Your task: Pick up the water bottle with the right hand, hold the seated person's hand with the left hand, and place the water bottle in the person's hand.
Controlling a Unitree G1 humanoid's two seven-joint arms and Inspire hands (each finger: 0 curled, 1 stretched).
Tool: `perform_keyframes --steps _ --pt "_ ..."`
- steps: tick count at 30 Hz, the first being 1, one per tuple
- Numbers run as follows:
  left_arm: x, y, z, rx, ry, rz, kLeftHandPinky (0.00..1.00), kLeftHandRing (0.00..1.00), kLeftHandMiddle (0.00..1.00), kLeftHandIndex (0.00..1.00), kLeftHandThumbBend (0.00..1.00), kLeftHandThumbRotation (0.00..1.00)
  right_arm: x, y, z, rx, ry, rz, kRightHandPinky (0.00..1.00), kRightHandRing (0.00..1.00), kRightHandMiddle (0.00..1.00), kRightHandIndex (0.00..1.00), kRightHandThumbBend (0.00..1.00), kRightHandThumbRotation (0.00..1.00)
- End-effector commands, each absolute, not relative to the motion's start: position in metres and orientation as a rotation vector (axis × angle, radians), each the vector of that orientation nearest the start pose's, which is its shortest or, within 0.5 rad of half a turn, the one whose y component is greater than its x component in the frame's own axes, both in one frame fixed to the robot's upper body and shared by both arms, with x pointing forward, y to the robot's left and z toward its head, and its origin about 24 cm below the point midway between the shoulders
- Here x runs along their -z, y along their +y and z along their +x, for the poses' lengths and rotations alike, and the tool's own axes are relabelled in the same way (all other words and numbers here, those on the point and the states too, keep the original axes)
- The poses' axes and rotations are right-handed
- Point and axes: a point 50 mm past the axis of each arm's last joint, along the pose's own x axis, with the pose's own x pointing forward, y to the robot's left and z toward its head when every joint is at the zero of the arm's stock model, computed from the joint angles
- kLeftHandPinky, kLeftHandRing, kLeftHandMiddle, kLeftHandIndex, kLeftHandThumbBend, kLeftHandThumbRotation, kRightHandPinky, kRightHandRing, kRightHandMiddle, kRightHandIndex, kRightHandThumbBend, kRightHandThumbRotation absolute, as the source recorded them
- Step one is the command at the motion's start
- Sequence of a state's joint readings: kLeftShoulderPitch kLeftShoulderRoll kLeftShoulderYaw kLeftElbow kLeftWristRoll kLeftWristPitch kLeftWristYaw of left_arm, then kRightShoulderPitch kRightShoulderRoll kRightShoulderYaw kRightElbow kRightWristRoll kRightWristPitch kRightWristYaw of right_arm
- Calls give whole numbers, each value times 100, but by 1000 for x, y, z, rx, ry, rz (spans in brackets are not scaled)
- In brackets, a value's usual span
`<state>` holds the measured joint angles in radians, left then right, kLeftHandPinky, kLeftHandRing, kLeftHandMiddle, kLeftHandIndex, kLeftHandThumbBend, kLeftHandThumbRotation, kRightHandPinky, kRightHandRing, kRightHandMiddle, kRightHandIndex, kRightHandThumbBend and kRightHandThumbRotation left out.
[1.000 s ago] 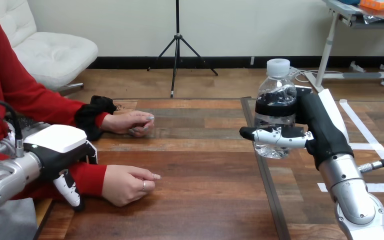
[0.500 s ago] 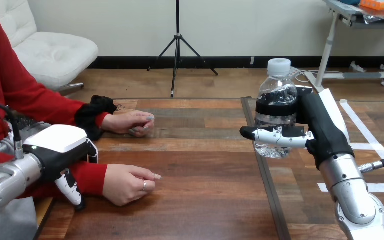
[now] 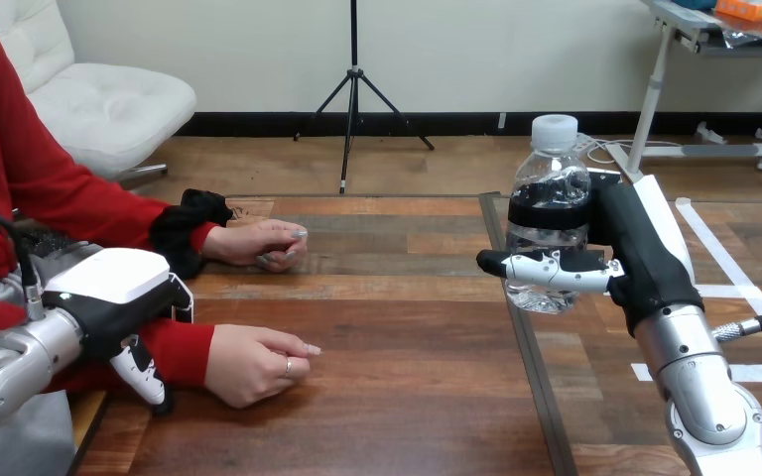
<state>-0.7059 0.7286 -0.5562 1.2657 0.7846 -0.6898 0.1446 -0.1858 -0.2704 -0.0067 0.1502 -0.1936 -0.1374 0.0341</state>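
From here the right hand (image 3: 631, 250) is clamped round the water bottle (image 3: 548, 213), upright at the right of the table (image 3: 407, 397), so the left hand (image 3: 109, 297), over the red sleeve (gripping or not, I cannot tell), should close its fingers on the sleeve first.

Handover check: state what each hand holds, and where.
Right hand holds the water bottle below its label; left hand is over the person's sleeve, hold unclear.
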Motion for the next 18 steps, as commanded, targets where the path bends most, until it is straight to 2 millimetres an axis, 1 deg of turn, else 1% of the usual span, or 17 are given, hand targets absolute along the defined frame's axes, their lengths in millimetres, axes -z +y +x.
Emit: perform_keyframes --steps 1,7,18 --pt "-24 264 316 583 72 1459 32 37 45 46 83 17 -108 -190 294 -37 -293 -458 22 28 40 47 88 0" --pt "-22 262 316 584 80 1439 30 36 43 44 82 17 -108 -190 295 -33 -291 -464 22 28 40 47 88 0" --pt "-20 257 312 590 38 1396 28 34 41 41 80 18 -106 -189 298 -31 -282 -473 22 28 40 47 88 0"
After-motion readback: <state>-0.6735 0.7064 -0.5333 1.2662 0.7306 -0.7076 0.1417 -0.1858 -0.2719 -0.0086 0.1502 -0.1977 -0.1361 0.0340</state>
